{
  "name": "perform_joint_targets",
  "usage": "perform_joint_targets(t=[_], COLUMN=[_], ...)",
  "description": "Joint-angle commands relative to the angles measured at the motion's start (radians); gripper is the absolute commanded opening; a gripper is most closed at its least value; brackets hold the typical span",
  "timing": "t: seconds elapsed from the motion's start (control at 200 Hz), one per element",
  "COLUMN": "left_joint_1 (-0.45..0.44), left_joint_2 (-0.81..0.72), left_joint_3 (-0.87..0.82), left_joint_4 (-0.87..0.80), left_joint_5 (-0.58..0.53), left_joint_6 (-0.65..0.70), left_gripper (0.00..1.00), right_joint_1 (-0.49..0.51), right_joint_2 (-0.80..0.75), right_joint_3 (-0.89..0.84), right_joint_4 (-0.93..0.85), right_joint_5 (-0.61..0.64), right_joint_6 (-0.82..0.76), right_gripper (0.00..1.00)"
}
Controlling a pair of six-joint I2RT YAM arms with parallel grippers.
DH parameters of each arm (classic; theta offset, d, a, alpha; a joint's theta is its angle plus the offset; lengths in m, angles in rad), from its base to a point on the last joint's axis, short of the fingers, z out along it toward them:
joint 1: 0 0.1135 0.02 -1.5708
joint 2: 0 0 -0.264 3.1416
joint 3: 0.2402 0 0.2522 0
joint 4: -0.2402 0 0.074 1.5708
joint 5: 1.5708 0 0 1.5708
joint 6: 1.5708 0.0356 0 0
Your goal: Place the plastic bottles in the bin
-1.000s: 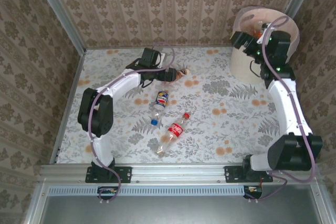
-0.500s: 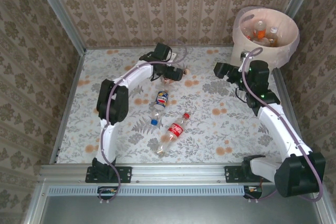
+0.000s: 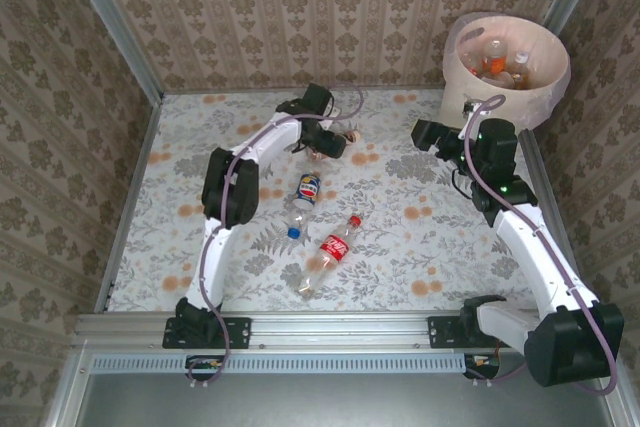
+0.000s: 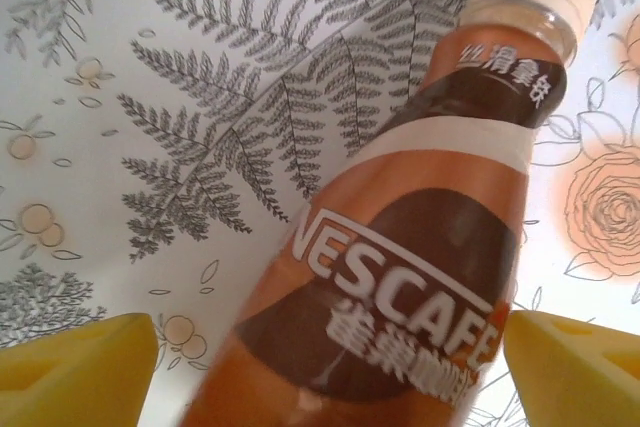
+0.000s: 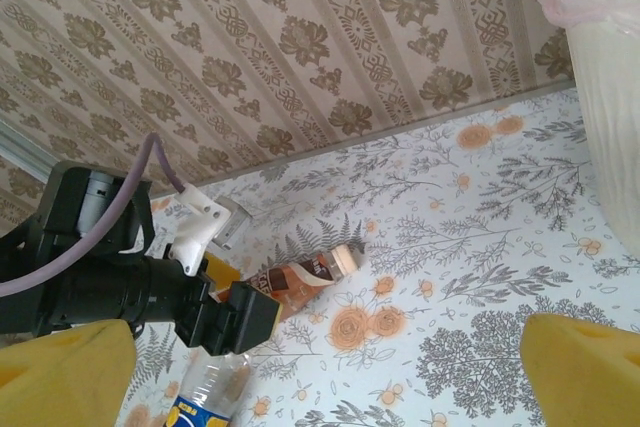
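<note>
A brown-labelled Nescafe bottle (image 3: 346, 134) (image 4: 420, 247) (image 5: 305, 273) lies on the table near the back wall. My left gripper (image 3: 330, 143) (image 4: 330, 367) straddles its body. The right pad (image 4: 575, 372) is at the bottle's side, and the left pad (image 4: 75, 372) stands a little apart from it, so the gripper is open. Two more plastic bottles lie mid-table, one with a blue label (image 3: 305, 195) (image 5: 205, 397) and one with a red label (image 3: 328, 250). My right gripper (image 3: 425, 134) (image 5: 330, 367) hovers open and empty left of the bin (image 3: 500, 105) (image 5: 610, 127), which holds several bottles (image 3: 495, 55).
Patterned walls close the table at the back and on both sides. The left arm (image 5: 100, 287) and its cable reach across the back left. The floral tabletop (image 3: 420, 237) between the lying bottles and the right arm is bare.
The right arm has swung from over the bin down and left to beside it. The left gripper has come down over the brown bottle and its jaws have narrowed.
</note>
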Motion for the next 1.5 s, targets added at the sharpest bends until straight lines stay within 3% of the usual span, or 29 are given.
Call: perform_joint_targets(t=[0.0,0.375,0.925,1.14,1.5], left_joint_1=[0.01,0.049,0.072,0.071,0.058], left_joint_2=[0.051,0.112,-0.118,-0.283,-0.526], left_joint_3=[0.056,0.115,-0.097,-0.22,-0.471], left_joint_4=[-0.064,-0.095,0.059,0.148,0.346], left_joint_5=[-0.007,-0.066,-0.048,0.043,0.281], left_joint_6=[0.016,-0.036,-0.086,-0.133,-0.325], left_gripper=[0.85,0.69,0.45,0.43,0.41], right_joint_1=[0.0,0.0,0.01,0.019,0.084], right_joint_2=[-0.028,-0.057,-0.043,-0.036,0.071], right_joint_3=[-0.007,-0.006,-0.044,-0.058,-0.036], right_joint_4=[-0.011,-0.046,0.031,0.077,0.171], right_joint_5=[0.026,0.04,0.09,0.075,-0.029], right_joint_6=[-0.021,-0.022,0.006,0.033,0.125], right_gripper=[1.0,1.0,1.0,1.0,1.0])
